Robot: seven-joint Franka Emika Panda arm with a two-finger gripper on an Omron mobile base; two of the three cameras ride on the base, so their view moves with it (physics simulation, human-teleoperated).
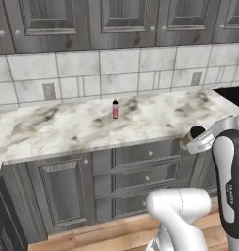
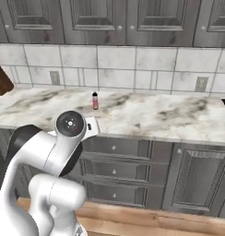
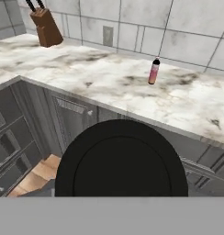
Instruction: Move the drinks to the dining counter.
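Dark grey panelled wall cabinets (image 1: 53,22) above a pale tiled backsplash (image 1: 116,73), veined marble desk (image 1: 67,127) on grey drawers, knife block (image 3: 46,27) far left, black-lidded coffee cup (image 3: 120,160) clamped in the pincer (image 1: 192,137) off the desk's front edge, slim pink bottle (image 1: 115,109) upright mid-desk.

Even, shadowless rendered light; coarse, perhaps slightly blurred detail

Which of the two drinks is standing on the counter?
The slim pink bottle, near the tiled wall; the black-lidded coffee cup is held up off the counter.
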